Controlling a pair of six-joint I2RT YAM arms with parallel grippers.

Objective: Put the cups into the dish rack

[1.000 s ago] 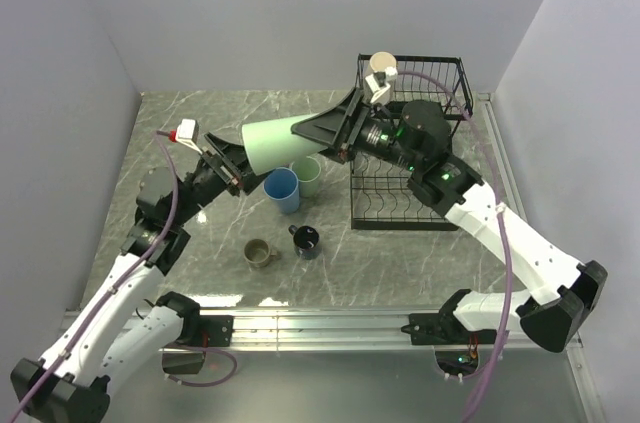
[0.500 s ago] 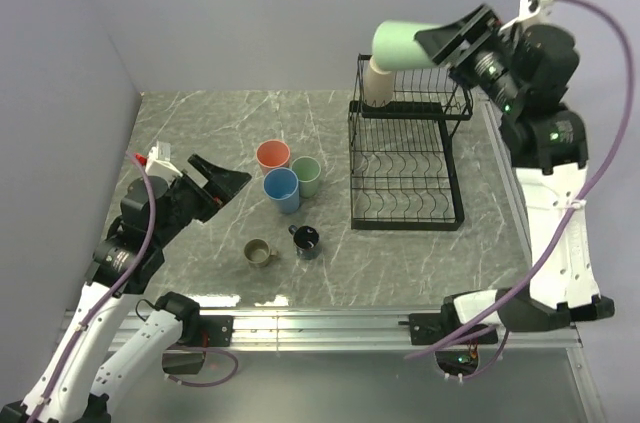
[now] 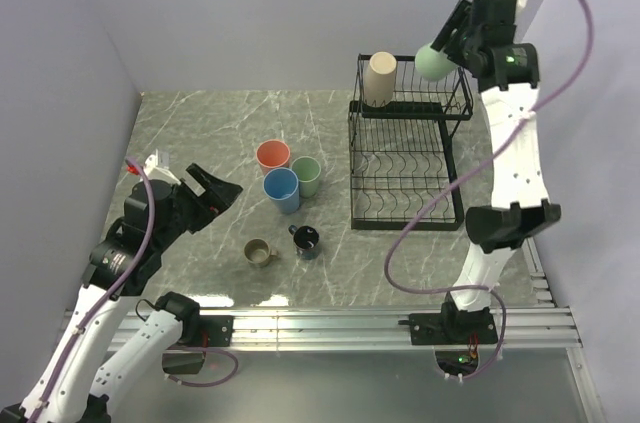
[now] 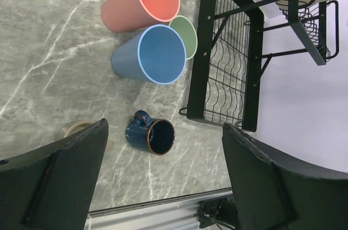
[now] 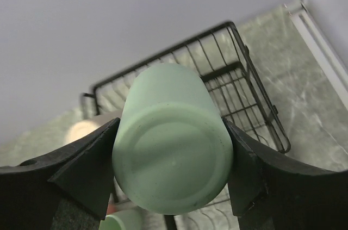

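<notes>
Worktop [image 3: 200, 123]: grey marble; salmon tumbler [image 3: 272, 155], blue tumbler [image 3: 282, 189], green tumbler [image 3: 307, 174] clustered.
Dish rack [image 3: 352, 168]: right of them; beige cup [image 3: 379, 78] on top tier.
Right claw [image 3: 450, 43]: above rack, pinching pale green cup [image 3: 431, 64].
Left claw [image 3: 218, 187]: spread.

A grey marble-look table [image 3: 200, 133] with five cups and a rack on it.

Near the middle of the table stands a tall blue matte tumbler [image 3: 282, 189], open end up. A salmon-pink matte tumbler [image 3: 272, 156] stands just beside it at 11 o'clock, and a pale green matte tumbler [image 3: 306, 175] just beside it at 2 o'clock. A small dark navy mug with a handle [image 3: 306, 240] sits at 5 o'clock from the blue one. A small olive-tan mug with a handle [image 3: 261, 253] sits near the navy mug, at its 8 o'clock. A big black wire dish rack [image 3: 352, 168] stands on the table's 3 o'clock side.
</notes>
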